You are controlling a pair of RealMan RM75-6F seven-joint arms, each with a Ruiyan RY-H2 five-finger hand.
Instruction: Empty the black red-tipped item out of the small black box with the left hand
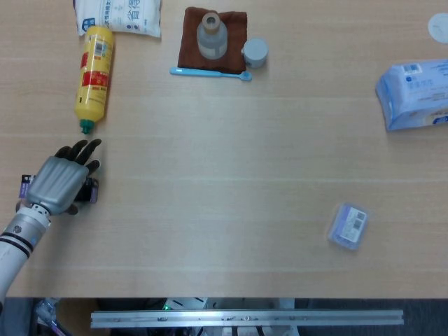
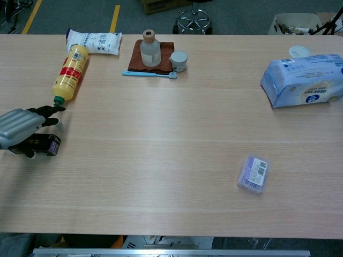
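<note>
Pale wooden table [image 2: 177, 139], grey floor [image 2: 236, 21] behind, yellow floor line [image 2: 114, 16].

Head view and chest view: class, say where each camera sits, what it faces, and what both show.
Head view: high above, looking almost straight down on the light wooden table; the grey left hand covers the small black box.
Chest view: lower at the near edge, tilted across the table to the floor beyond; left hand on box.
Shared: hand, box, yellow bottle.
</note>
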